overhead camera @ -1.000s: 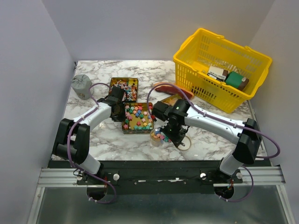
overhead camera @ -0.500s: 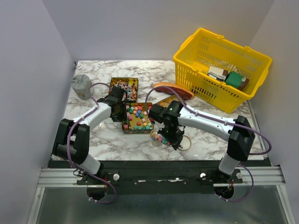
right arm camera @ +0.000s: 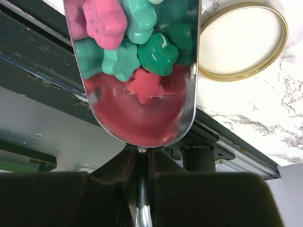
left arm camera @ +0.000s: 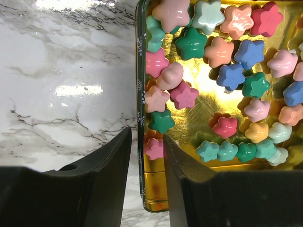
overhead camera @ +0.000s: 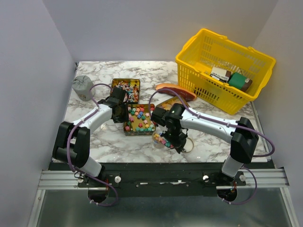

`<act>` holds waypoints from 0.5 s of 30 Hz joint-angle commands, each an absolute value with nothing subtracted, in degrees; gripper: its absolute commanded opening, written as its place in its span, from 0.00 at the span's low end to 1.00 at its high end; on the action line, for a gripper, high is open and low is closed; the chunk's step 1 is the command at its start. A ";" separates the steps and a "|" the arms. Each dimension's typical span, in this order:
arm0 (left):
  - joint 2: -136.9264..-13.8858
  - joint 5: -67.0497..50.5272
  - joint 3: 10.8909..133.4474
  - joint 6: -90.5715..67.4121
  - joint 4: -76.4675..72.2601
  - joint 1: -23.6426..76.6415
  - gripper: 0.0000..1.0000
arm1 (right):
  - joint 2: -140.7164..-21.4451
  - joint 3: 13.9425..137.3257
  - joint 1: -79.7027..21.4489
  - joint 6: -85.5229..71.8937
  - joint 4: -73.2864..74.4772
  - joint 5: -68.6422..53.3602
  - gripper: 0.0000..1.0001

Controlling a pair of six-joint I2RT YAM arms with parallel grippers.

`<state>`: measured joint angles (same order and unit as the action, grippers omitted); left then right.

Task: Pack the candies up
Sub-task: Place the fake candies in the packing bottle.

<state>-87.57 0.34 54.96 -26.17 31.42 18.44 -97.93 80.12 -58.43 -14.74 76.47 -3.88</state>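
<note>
A gold tin (overhead camera: 138, 119) of pastel star candies (left arm camera: 227, 75) sits mid-table. My left gripper (overhead camera: 119, 111) is opening around the tin's left wall (left arm camera: 140, 142), one finger inside and one outside. My right gripper (overhead camera: 173, 134) is shut on the handle of a metal scoop (right arm camera: 137, 71) loaded with star candies, held low near the table's front edge. In the top view the scoop's load (overhead camera: 161, 139) is over what looks like a small clear jar. A second tin (overhead camera: 127, 89) holds red, blue and white wrapped candies. The yellow-orange candies are mostly hidden under my right arm.
A gold jar lid (overhead camera: 188, 144) lies on the marble by the right gripper and also shows in the right wrist view (right arm camera: 246, 42). A reddish slab (overhead camera: 176, 90), a yellow basket (overhead camera: 224, 66) with boxes and a grey pouch (overhead camera: 82, 87) stand further back.
My right gripper has lowered the loaded scoop a little. The left gripper has begun to open at the tin.
</note>
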 commanded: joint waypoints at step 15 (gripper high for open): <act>-85.61 0.53 55.02 -26.19 31.11 18.37 0.78 | -94.66 80.41 -58.80 -20.04 87.28 -9.05 0.01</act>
